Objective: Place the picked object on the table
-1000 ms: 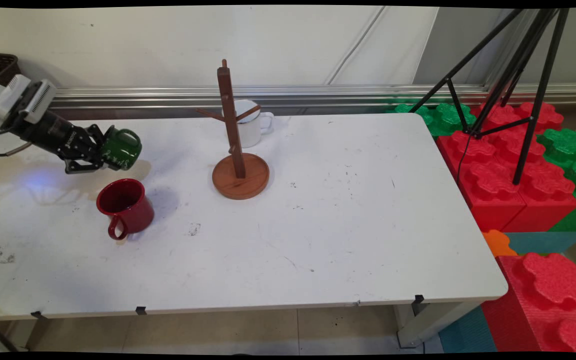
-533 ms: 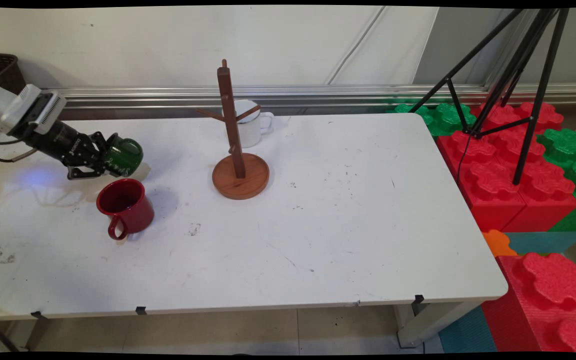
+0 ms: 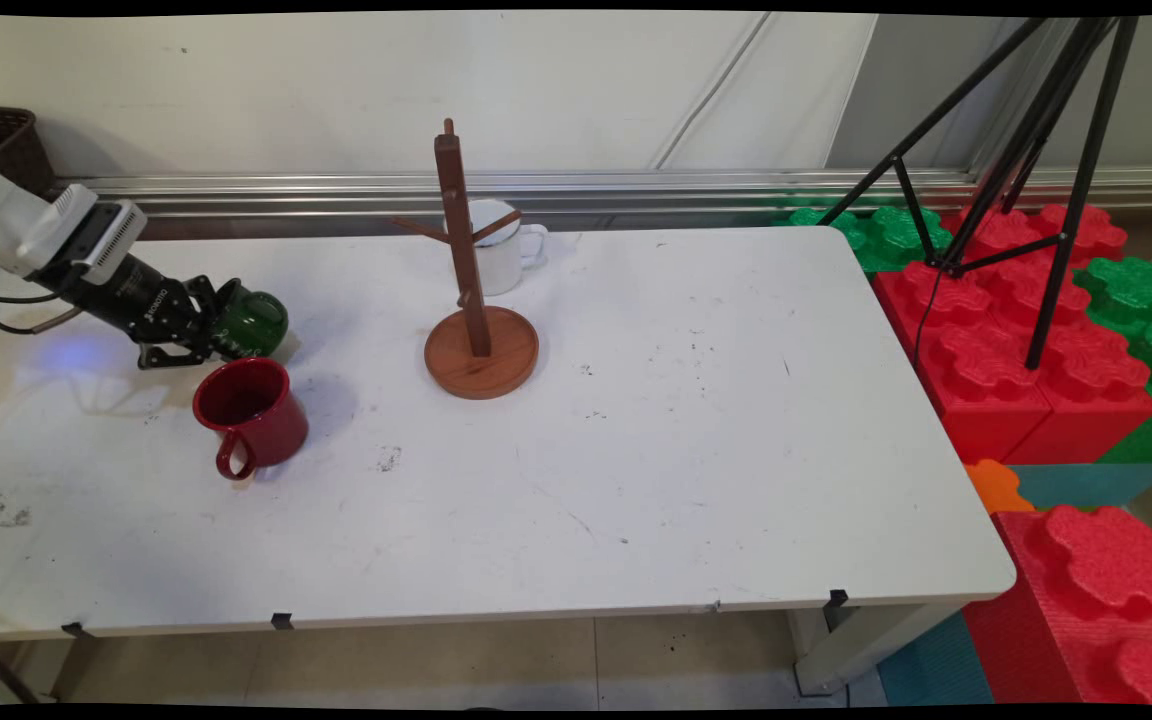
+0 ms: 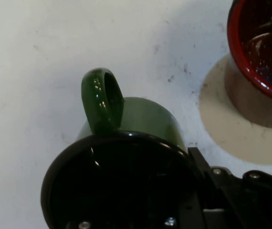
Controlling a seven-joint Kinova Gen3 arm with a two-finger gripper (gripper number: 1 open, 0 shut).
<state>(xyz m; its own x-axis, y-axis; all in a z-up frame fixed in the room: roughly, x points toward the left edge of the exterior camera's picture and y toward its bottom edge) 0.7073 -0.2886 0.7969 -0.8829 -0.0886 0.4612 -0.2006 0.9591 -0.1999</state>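
Black gripper (image 3: pixel 208 330) clamps green mug (image 3: pixel 254 322) — tilted.

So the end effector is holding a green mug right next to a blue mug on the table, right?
Not quite: the mug beside it is red, not blue, as the main view shows. The end effector does hold the green mug, above the table.

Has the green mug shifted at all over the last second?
Yes. Held by the gripper, the green mug has sunk toward the table and closer to the red mug, which stayed put.
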